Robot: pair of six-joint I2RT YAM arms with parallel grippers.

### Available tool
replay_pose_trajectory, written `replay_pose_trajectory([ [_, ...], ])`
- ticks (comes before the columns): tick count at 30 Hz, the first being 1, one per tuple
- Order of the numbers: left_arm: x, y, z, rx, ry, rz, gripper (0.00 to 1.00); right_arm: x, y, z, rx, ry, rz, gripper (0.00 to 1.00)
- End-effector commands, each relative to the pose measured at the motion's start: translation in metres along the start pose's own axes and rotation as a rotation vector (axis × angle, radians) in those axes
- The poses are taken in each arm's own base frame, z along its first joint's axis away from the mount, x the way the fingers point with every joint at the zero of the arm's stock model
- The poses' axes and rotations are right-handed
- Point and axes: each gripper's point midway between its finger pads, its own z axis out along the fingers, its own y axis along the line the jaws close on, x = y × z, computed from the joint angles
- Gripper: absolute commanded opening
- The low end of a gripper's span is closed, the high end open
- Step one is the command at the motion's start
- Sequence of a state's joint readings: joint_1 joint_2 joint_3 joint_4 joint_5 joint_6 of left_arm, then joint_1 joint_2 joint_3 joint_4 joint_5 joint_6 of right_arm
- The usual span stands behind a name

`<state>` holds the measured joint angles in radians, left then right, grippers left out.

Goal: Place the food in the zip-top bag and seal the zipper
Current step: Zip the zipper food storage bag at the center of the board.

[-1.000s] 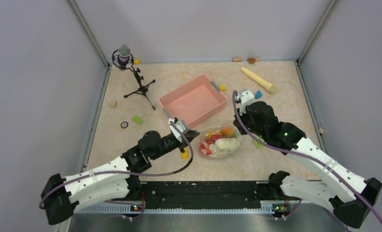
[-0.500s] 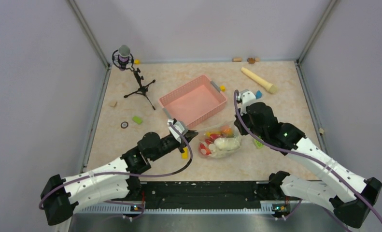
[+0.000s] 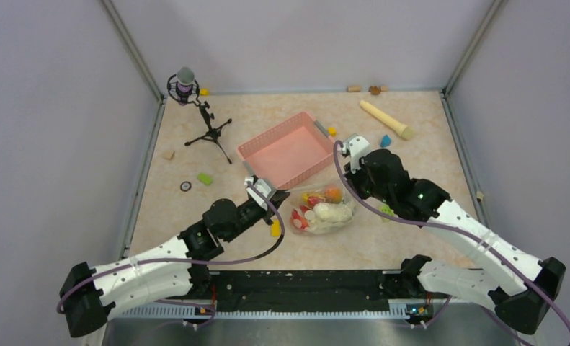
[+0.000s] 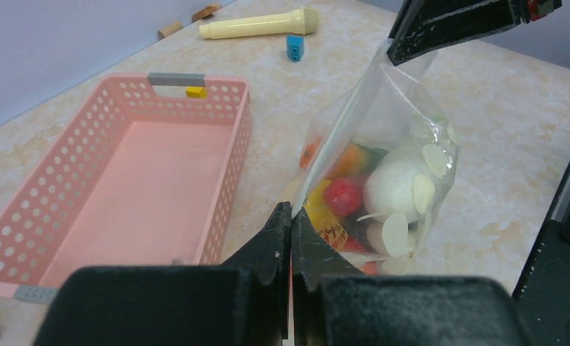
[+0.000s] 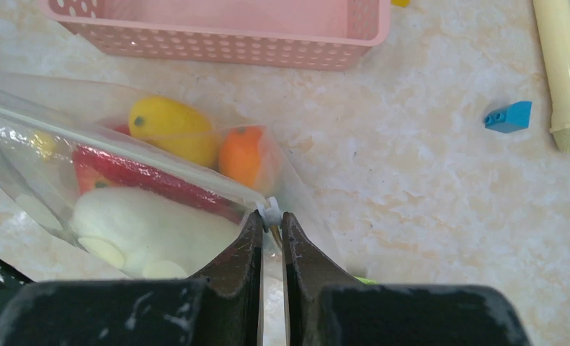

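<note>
The clear zip-top bag [image 3: 323, 214] is stretched between my two grippers just above the table, in front of the basket. Inside it is the food: a yellow mango [image 5: 170, 130], an orange piece [image 5: 242, 155], a red chili [image 5: 145, 176] and a white piece [image 4: 393, 187]. My left gripper [image 4: 290, 213] is shut on the bag's far-left corner. My right gripper [image 5: 271, 216] is shut on the small white slider at the end of the zipper [image 5: 123, 155], at the bag's far-right corner. The zipper strip runs taut from one gripper to the other.
The pink basket [image 3: 289, 150] stands just behind the bag, its wall [image 5: 217, 47] close to the right gripper. A yellow block [image 3: 275, 228] lies beside the left wrist. A blue block [image 5: 509, 117], a cream toy microphone [image 3: 386, 119], a green block [image 3: 205, 178] and a microphone stand [image 3: 195, 108] lie further off.
Both grippers have shifted left and a little towards the basket, carrying the bag with them. Both jaws stayed shut.
</note>
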<state>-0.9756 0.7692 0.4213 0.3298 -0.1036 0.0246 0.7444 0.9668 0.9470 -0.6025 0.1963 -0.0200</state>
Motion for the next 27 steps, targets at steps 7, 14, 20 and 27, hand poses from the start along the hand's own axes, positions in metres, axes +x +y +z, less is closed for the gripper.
replay_pose_trajectory([
  [7, -0.026, 0.046, -0.011, -0.245, -0.103, -0.013, 0.0, 0.034, -0.056, -0.023, 0.192, 0.194, -0.291, 0.0],
  [14, -0.025, 0.039, -0.012, -0.201, -0.113, -0.002, 0.0, 0.015, -0.043, -0.028, 0.111, 0.079, -0.297, 0.0],
  [20, -0.029, 0.032, -0.019, -0.156, -0.144, 0.002, 0.0, -0.01, 0.012, -0.023, -0.186, -0.079, -0.31, 0.22],
  [27, -0.032, 0.029, -0.022, -0.138, -0.164, 0.002, 0.0, -0.038, 0.047, -0.023, -0.365, -0.268, -0.367, 0.37],
])
